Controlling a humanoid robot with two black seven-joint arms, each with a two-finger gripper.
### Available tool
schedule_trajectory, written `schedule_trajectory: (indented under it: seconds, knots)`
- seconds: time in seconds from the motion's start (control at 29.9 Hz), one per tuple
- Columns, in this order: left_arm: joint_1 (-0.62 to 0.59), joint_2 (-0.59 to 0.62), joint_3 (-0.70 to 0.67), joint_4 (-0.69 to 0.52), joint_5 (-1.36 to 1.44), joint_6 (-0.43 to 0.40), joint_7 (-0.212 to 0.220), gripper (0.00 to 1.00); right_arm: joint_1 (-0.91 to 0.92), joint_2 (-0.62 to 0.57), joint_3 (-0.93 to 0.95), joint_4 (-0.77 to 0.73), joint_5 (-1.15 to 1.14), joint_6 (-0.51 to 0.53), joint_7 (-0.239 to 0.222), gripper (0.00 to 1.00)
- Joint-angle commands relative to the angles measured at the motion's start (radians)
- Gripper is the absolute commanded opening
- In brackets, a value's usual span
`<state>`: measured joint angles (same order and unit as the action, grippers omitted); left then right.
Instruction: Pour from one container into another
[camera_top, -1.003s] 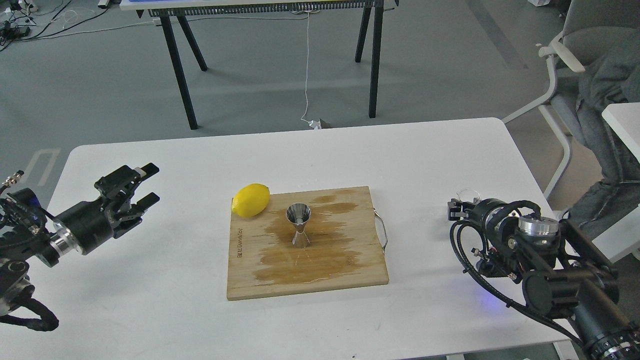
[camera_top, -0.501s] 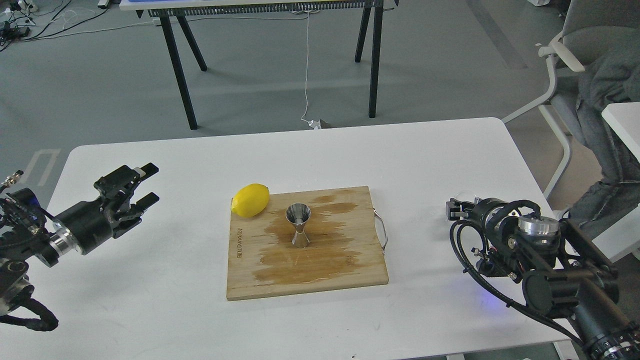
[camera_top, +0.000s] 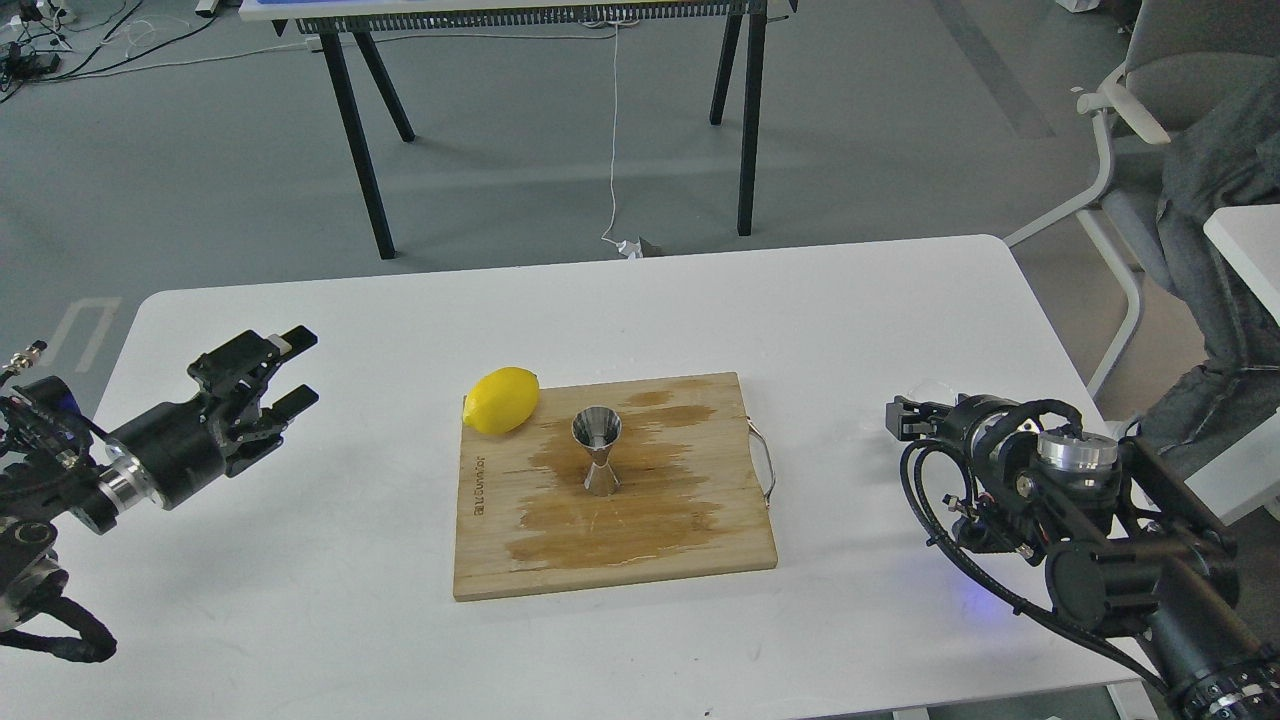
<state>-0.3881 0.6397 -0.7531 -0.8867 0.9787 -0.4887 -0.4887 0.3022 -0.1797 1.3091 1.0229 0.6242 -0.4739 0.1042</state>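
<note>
The steel jigger (camera_top: 597, 452) stands upright near the middle of the wooden board (camera_top: 500, 560), on its wet stain; a lemon (camera_top: 502, 400) rests at the board's far left corner; the board lies at the middle of the desk (camera_top: 850, 300); the left gripper (camera_top: 293, 370) hovers above the desk's left edge, fingers spread and empty; the right gripper (camera_top: 903, 418) sits near the right edge, its fingers too dark to tell; the glass cup (camera_top: 930, 388) shows faintly just behind it, mostly hidden.

Jigger (camera_top: 597, 451) upright mid-board (camera_top: 640, 565), lemon (camera_top: 501, 400) at its far-left corner, glass cup (camera_top: 932, 388) seemingly far right on table (camera_top: 840, 310)
</note>
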Motion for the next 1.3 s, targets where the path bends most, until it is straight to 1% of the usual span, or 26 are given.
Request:
schedule_trajectory:
  seconds: [0.0, 0.23, 0.3, 0.33, 0.37, 0.4, 0.47, 0.5, 0.57, 0.6, 0.64, 0.74, 0.84, 0.9, 0.94, 1.07, 1.17, 1.27]
  knots:
    - [0.000, 0.000, 0.000, 0.000, 0.000, 0.000, 0.000, 0.93, 0.026, -0.007, 0.006, 0.002, 0.000, 0.000, 0.000, 0.93]
    - [0.000, 0.000, 0.000, 0.000, 0.000, 0.000, 0.000, 0.93, 0.104, -0.032, 0.003, 0.002, -0.003, 0.001, 0.000, 0.94]
    - [-0.002, 0.000, 0.000, 0.000, -0.002, 0.000, 0.000, 0.93, 0.141, -0.040, -0.011, 0.002, -0.011, 0.003, 0.000, 0.96]
    - [-0.002, 0.000, -0.002, -0.002, -0.006, 0.000, 0.000, 0.93, 0.159, -0.041, -0.013, 0.002, -0.015, 0.008, -0.001, 0.97]
    - [-0.006, 0.001, -0.006, -0.003, -0.014, 0.000, 0.000, 0.93, 0.181, -0.047, -0.023, 0.003, -0.029, 0.015, -0.014, 0.97]
    - [-0.006, 0.003, -0.011, -0.003, -0.021, 0.000, 0.000, 0.93, 0.199, -0.056, -0.040, 0.005, -0.053, 0.024, -0.037, 0.97]
    - [-0.008, 0.006, -0.017, -0.005, -0.058, 0.000, 0.000, 0.93, 0.245, -0.078, -0.106, 0.005, -0.154, 0.084, -0.119, 0.97]
    - [-0.011, 0.008, -0.018, -0.012, -0.089, 0.000, 0.000, 0.94, 0.267, -0.086, -0.146, 0.006, -0.223, 0.144, -0.171, 0.97]
    - [-0.014, 0.011, -0.023, -0.021, -0.155, 0.000, 0.000, 0.94, 0.285, -0.095, -0.194, 0.003, -0.318, 0.292, -0.248, 0.98]
    - [-0.015, 0.012, -0.031, -0.026, -0.182, 0.000, 0.000, 0.94, 0.290, -0.099, -0.208, -0.001, -0.349, 0.366, -0.268, 0.98]
    - [-0.017, 0.014, -0.047, -0.028, -0.211, 0.000, 0.000, 0.94, 0.288, -0.104, -0.208, -0.007, -0.378, 0.461, -0.284, 0.98]
    - [-0.018, 0.018, -0.112, -0.032, -0.273, 0.000, 0.000, 0.94, 0.291, -0.127, -0.209, -0.009, -0.425, 0.692, -0.287, 0.98]
    - [-0.023, 0.057, -0.169, -0.041, -0.304, 0.000, 0.000, 0.94, 0.299, -0.190, -0.203, -0.009, -0.434, 0.866, -0.281, 0.98]
    - [-0.038, 0.077, -0.178, -0.049, -0.324, 0.000, 0.000, 0.94, 0.320, -0.211, -0.202, -0.010, -0.434, 0.937, -0.279, 0.98]
    - [-0.044, 0.084, -0.181, -0.058, -0.333, 0.000, 0.000, 0.94, 0.328, -0.225, -0.200, -0.010, -0.434, 0.963, -0.279, 0.98]
    - [-0.064, 0.132, -0.173, -0.109, -0.350, 0.000, 0.000, 0.94, 0.334, -0.256, -0.208, -0.010, -0.434, 0.963, -0.279, 0.98]
    - [-0.090, 0.130, -0.163, -0.115, -0.350, 0.000, 0.000, 0.94, 0.328, -0.257, -0.208, -0.010, -0.434, 0.963, -0.279, 0.98]
    - [-0.090, 0.118, -0.163, -0.117, -0.350, 0.000, 0.000, 0.94, 0.324, -0.257, -0.199, -0.010, -0.434, 0.963, -0.279, 0.98]
